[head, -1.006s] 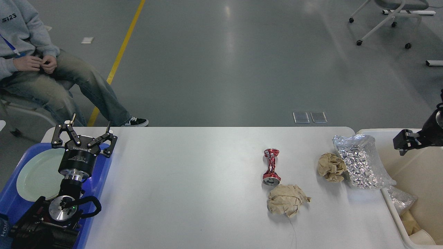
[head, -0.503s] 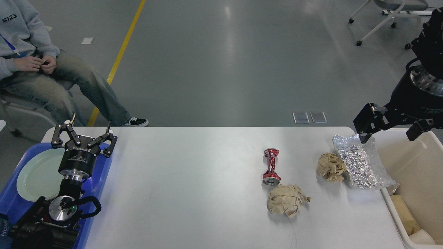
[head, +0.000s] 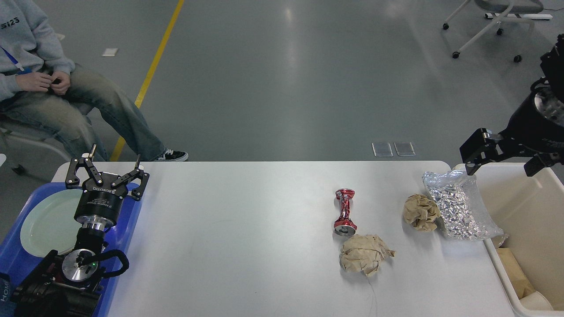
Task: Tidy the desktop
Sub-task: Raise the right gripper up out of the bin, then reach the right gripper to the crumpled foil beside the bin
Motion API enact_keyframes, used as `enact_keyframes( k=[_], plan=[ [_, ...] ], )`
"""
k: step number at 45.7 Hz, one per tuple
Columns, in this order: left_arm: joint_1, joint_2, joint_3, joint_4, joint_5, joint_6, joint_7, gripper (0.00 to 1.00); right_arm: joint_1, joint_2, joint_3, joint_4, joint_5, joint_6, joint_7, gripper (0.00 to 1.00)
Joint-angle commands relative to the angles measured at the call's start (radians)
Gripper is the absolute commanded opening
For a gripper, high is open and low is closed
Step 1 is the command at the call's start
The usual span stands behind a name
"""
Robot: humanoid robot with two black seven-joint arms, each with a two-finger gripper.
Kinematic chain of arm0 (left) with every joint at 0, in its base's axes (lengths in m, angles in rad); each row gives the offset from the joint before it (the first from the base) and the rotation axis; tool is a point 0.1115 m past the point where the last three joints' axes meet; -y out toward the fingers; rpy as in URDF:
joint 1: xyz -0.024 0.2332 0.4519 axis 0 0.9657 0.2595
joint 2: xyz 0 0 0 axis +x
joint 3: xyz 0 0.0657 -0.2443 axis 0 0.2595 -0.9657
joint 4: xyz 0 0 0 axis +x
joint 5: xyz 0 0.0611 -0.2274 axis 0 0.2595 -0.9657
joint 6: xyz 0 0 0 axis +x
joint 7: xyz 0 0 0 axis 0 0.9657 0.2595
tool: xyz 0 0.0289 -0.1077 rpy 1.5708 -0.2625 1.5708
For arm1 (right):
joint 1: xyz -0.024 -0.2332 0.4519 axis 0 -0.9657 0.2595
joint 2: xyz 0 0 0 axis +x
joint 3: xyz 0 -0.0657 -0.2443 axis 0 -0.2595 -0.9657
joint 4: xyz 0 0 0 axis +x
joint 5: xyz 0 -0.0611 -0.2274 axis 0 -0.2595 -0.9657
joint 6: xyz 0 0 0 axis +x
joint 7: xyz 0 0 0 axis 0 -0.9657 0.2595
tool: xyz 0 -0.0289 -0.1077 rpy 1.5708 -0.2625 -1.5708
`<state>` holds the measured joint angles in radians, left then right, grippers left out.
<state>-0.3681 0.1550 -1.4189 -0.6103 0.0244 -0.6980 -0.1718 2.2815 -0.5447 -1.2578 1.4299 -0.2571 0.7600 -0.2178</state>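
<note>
Compared with half a second ago, the right gripper (head: pixel 506 160) is sitting a little farther right and slightly higher, now hanging over the far-left corner of the beige bin (head: pixel 524 176) rather than over the top of the foil bag (head: pixel 458 211); a second ago it was lower and mostly out past the right edge. Its fingers are standing spread apart, with nothing between them. Everything else is lying as it was. The left gripper (head: pixel 108 165) is hovering over the far edge of the blue tray (head: pixel 132 220), fingers splayed wide and empty.

The desktop (head: pixel 246 237) is filling the lower middle of the view, between tray and bin. On its right half are lying a crushed red can (head: pixel 345 212), a brown paper wad (head: pixel 365 254) just in front of it, and a second paper wad (head: pixel 421 212) touching the foil bag — which is reaching to the bin's left wall.

The blue tray is holding a pale green plate (head: pixel 46 222), partly hidden by the left arm. The beige bin is holding tan and white scraps in its near corner — too cut off to name.
</note>
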Motion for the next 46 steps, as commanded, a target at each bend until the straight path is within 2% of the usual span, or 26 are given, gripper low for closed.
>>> enact_keyframes(
  k=[1, 12, 17, 20, 22, 23, 28, 29, 32, 35, 46],
  plan=[
    [0.000, 0.000, 0.000, 0.001, 0.000, 0.000, 0.000, 0.96, -0.155, -0.059, 0.003, -0.112, -0.040, -0.129, 0.000, 1.00],
    [0.000, 0.000, 0.000, 0.000, 0.000, 0.000, 0.000, 0.96, -0.586, -0.098, 0.086, -0.423, -0.070, -0.462, 0.000, 1.00],
    [0.000, 0.000, 0.000, 0.000, 0.000, 0.000, 0.000, 0.96, -0.798, -0.090, 0.204, -0.571, -0.073, -0.548, 0.005, 1.00],
    [0.000, 0.000, 0.000, 0.000, 0.000, 0.000, 0.000, 0.96, -0.914, -0.084, 0.276, -0.653, -0.073, -0.559, 0.018, 1.00],
    [0.000, 0.000, 0.000, 0.000, 0.000, 0.000, 0.000, 0.96, -0.982, -0.077, 0.317, -0.709, -0.074, -0.562, 0.058, 0.99],
    [0.000, 0.000, 0.000, 0.001, 0.000, 0.000, 0.000, 0.96, -1.014, -0.067, 0.333, -0.738, -0.076, -0.565, 0.093, 0.99],
    [0.000, 0.000, 0.000, 0.000, 0.000, 0.000, 0.000, 0.96, -1.174, 0.018, 0.356, -0.965, -0.093, -0.568, 0.334, 0.99],
    [0.000, 0.000, 0.000, 0.000, 0.000, 0.000, 0.000, 0.96, -1.213, 0.047, 0.354, -1.020, -0.097, -0.568, 0.371, 0.99],
    [0.000, 0.000, 0.000, 0.000, 0.000, 0.000, 0.000, 0.96, -1.344, 0.124, 0.354, -1.188, -0.102, -0.591, 0.443, 0.99],
    [0.000, 0.000, 0.000, 0.000, 0.000, 0.000, 0.000, 0.96, -1.419, 0.166, 0.354, -1.284, -0.102, -0.632, 0.474, 0.99],
    [0.000, 0.000, 0.000, 0.000, 0.000, 0.000, 0.000, 0.96, -1.467, 0.183, 0.293, -1.295, -0.134, -0.826, 0.474, 0.97]
  ],
)
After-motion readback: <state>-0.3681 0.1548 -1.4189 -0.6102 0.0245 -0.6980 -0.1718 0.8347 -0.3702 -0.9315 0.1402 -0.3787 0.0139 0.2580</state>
